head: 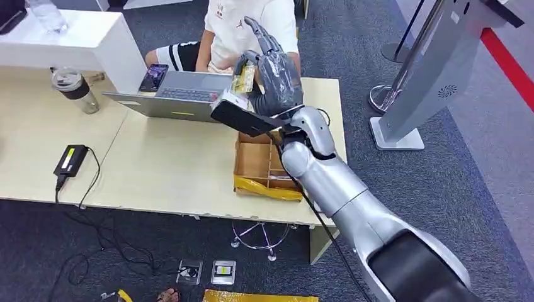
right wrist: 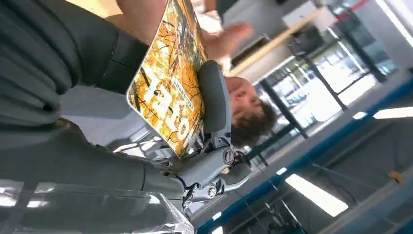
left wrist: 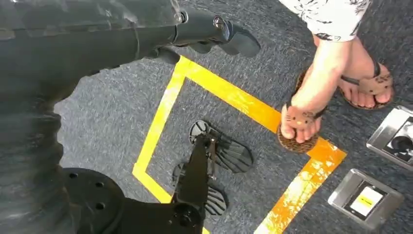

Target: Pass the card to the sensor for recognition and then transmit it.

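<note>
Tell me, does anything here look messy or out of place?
Mostly the floor: a loose tangle of black cables trails off the pale wooden desk, and the yellow floor tape looks scuffed and worn. The right hand grips the yellow patterned card firmly.

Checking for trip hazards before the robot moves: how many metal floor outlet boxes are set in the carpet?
2. In the left wrist view, one floor box lies beside the yellow tape, and the other floor box sits at the picture's edge, partly cut off. More may be hidden.
</note>
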`<state>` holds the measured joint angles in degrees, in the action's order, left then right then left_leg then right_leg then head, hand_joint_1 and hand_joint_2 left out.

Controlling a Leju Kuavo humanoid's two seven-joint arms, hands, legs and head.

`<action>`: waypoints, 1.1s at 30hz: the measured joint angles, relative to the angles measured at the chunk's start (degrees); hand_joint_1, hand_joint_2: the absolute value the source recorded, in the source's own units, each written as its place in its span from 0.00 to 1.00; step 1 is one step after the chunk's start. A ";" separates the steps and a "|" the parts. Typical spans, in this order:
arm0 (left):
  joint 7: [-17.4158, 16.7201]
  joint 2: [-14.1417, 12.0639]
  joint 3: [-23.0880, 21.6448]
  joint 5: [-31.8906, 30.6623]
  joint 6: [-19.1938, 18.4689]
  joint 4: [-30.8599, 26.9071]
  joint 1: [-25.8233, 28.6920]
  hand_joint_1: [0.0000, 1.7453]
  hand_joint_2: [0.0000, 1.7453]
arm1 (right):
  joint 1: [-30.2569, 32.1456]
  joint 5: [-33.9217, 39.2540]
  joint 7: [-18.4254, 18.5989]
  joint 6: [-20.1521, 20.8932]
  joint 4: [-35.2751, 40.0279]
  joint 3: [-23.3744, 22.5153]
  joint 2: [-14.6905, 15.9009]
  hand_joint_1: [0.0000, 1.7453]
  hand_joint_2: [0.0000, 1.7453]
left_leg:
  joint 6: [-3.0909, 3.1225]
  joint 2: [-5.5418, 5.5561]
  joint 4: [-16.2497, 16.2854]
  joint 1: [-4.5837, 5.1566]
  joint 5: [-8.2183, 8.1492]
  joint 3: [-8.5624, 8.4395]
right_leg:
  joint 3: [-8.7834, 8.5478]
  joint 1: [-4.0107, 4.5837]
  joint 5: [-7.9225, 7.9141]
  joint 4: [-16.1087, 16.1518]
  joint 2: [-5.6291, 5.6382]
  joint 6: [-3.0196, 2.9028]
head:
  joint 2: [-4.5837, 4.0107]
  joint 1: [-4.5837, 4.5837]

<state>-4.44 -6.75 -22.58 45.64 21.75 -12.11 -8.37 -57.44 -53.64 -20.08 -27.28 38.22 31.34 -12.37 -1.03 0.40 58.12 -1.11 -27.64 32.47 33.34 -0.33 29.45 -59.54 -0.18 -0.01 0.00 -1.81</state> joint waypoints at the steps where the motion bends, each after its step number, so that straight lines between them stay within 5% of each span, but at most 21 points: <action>1: 0.17 -0.20 -0.33 0.72 -0.24 -0.15 0.01 0.00 1.00 | -0.69 -0.69 1.19 -0.17 -1.43 0.32 0.09 1.00 1.00 | 0.00 0.00 0.00 0.00 0.00 0.00 | 0.00 0.00 0.00 0.00 0.00 0.00 | 0.00 0.02; 8: 3.21 -0.74 -1.64 3.69 -0.92 -0.31 0.04 0.00 1.00 | -2.46 -2.40 4.58 -1.18 -6.98 1.20 1.61 1.00 1.00 | 0.00 -0.04 0.00 -0.01 -0.01 -0.02 | 0.04 0.00 0.00 0.02 0.04 0.00 | 0.00 0.02; 9: 3.89 -0.74 -1.79 4.04 -0.94 -0.31 0.06 0.00 1.00 | -2.61 -2.58 4.94 -1.18 -7.56 1.24 2.01 0.94 1.00 | 0.00 -0.04 0.00 -0.01 -0.01 -0.01 | 0.04 0.00 0.00 0.02 0.04 0.00 | 0.00 0.02; 10: 4.64 -0.74 -2.01 4.26 -0.94 -0.31 0.08 0.00 1.00 | -2.62 -2.77 5.18 -1.18 -7.95 1.24 2.38 0.00 1.00 | 0.00 -0.04 0.00 -0.01 -0.01 -0.01 | 0.04 0.00 0.00 0.02 0.03 0.00 | 0.00 0.02; 18: 7.56 -0.74 -3.10 4.96 -0.02 -0.28 0.01 0.00 1.00 | -2.60 -2.34 6.71 -2.10 -9.98 1.24 5.25 0.00 1.00 | 0.00 -0.10 0.01 -0.01 -0.01 -0.02 | 0.05 0.00 -0.01 0.02 0.06 0.00 | 0.00 0.02; 24: 8.67 -0.74 -3.74 5.55 0.33 -0.26 0.02 0.00 1.00 | -2.46 5.52 4.07 -1.86 -9.71 -0.52 6.53 0.00 1.00 | 0.00 -0.11 0.01 -0.01 -0.01 -0.02 | 0.06 0.00 -0.01 0.02 0.15 0.00 | 0.00 0.04; 28: 9.38 -0.74 -4.00 6.40 0.59 -0.26 0.10 0.00 1.00 | -1.32 11.05 4.28 1.73 -6.26 -1.95 7.41 0.00 1.00 | 0.00 -0.17 0.01 -0.01 -0.01 -0.04 | 0.05 0.00 -0.01 0.01 0.15 -0.01 | 0.00 0.02; 33: 10.05 -0.74 -4.06 7.58 1.14 -0.17 0.49 0.00 1.00 | 10.02 13.84 14.19 10.25 13.03 -3.30 8.15 0.00 1.00 | -0.01 -0.14 0.02 -0.03 -0.05 -0.04 | 0.09 0.01 -0.01 0.01 0.14 -0.01 | 0.00 0.09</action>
<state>5.62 -7.50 -26.64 53.22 22.88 -12.28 -7.87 -47.42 -39.80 -5.90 -17.02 51.25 28.04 -4.22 -1.05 0.26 58.14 -1.14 -27.69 32.43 33.43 -0.32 29.44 -59.53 -0.03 -0.02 0.00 -1.73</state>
